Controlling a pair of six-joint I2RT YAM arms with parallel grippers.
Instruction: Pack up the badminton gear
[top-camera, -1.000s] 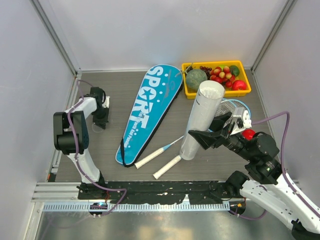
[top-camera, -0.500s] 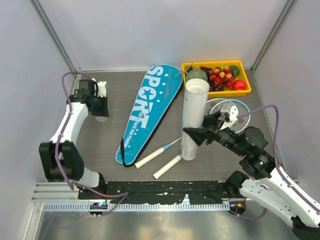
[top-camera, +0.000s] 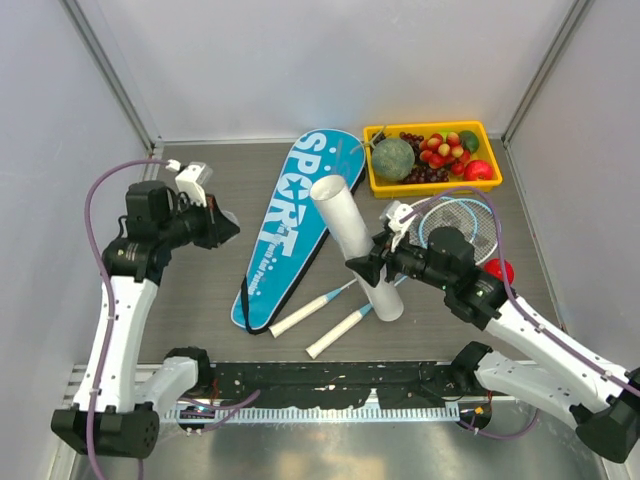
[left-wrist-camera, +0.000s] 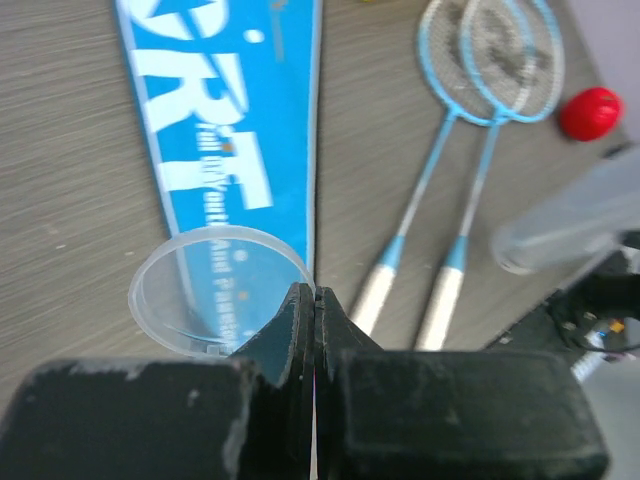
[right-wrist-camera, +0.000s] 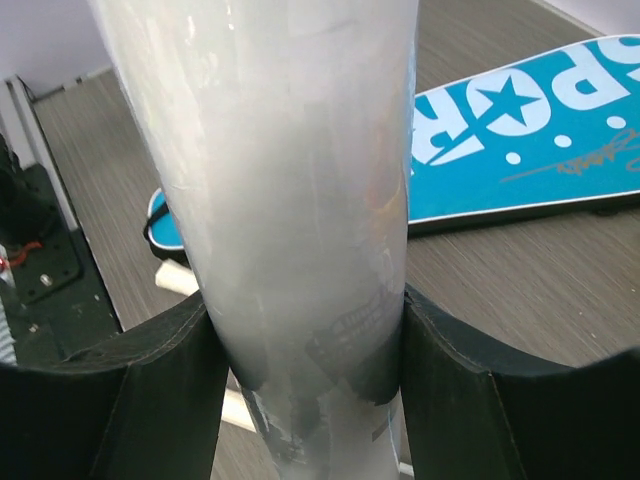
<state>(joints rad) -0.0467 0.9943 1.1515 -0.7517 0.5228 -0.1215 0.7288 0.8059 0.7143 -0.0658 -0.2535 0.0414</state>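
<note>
A long white tube leans over the table with its open end up and to the left. My right gripper is shut on its lower half, one finger on each side of the tube. My left gripper hovers left of the blue SPORT bag. It is shut on the rim of a clear round cap, which hangs left of the bag. Two light-blue rackets lie side by side, their heads at the right and their white handles near the front.
A yellow tray of fruit stands at the back right. A red round fruit lies beside the racket heads. Grey walls close in both sides and the back. The rail with the arm bases runs along the front edge.
The right gripper has tipped the upright tube over to the left and carried it toward the bag. The left arm has swung from the far left wall toward the bag.
</note>
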